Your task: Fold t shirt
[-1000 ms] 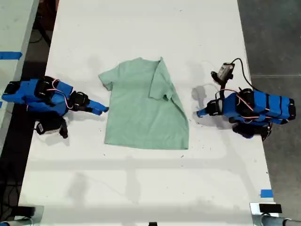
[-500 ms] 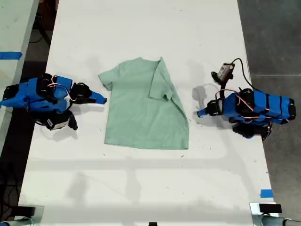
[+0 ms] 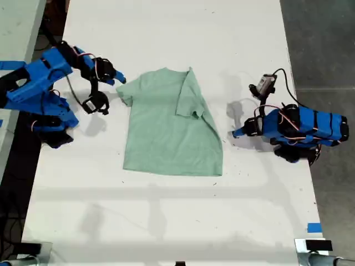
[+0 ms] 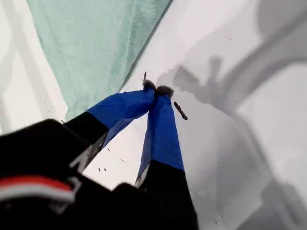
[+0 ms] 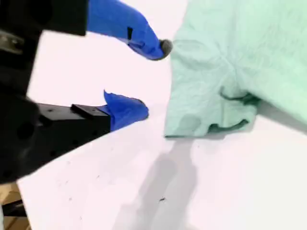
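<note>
Second gripper (image 3: 119, 80), the blue claw on the arm at the exterior view's left, hangs raised with its jaws spread. In the second wrist view (image 5: 153, 79) the two blue tips stand apart with bare white table (image 3: 166, 27) between them, and they hold nothing. They sit just beside the hem of the near sleeve (image 5: 206, 100) without touching it.

A second ago this arm lay low on the table with its claw beside the middle of the shirt's side edge. It has since lifted and swung toward the exterior view's top. The claw now sits at the sleeve (image 3: 125, 91) that sticks out on the exterior view's left.

The first gripper (image 3: 236, 133), on the arm at the exterior view's right, has not moved. Its tips are pressed together and pinch nothing (image 4: 157, 88). It rests low near the shirt's edge on that side, apart from the cloth.

The pale mint-green t-shirt (image 3: 166, 127) lies flat in the middle of the table and has not shifted. The side of it toward the exterior view's right is already folded inward, with the far sleeve (image 3: 191, 97) lying across the chest.

The move suggests the unfolded side is next. The open claw looks placed to close on the sleeve and carry it inward.
</note>
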Controlling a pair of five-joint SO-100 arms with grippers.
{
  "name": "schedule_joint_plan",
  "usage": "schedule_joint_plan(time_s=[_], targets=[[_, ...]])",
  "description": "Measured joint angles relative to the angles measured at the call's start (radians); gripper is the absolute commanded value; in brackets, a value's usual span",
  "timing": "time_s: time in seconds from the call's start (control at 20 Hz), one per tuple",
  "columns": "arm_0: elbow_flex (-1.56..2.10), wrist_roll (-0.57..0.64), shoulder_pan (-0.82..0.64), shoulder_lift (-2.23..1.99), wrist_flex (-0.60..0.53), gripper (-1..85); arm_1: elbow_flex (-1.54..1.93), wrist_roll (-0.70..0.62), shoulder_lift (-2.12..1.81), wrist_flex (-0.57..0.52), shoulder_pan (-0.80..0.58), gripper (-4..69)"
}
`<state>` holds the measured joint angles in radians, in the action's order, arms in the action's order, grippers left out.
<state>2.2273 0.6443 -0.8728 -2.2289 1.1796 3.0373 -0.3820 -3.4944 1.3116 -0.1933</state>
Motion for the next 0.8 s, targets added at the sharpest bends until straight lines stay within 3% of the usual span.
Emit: schedule_joint_plan(time_s=[0.3, 0.5, 0.55, 0.65, 0.8], targets=[[-0.135, 0.135, -0.067, 0.431, -0.058, 20.3, 0.0, 0.0, 0.0, 0.0, 0.0, 0.5], [-0.137, 0.144, -0.066, 0.522, -0.106, 18.2, 0.0, 0.0, 0.0, 0.0, 0.0, 0.5], [-0.137, 0.146, -0.069, 0.54, -0.11, 15.9, 0.0, 0.0, 0.0, 0.0, 0.0, 0.5], [-0.146, 0.146, -0.081, 0.568, -0.115, 0.1, 0.0, 0.0, 0.0, 0.0, 0.0, 0.5], [-0.193, 0.144, -0.089, 0.595, -0.117, 0.0, 0.0, 0.0, 0.0, 0.0, 0.0, 0.5]])
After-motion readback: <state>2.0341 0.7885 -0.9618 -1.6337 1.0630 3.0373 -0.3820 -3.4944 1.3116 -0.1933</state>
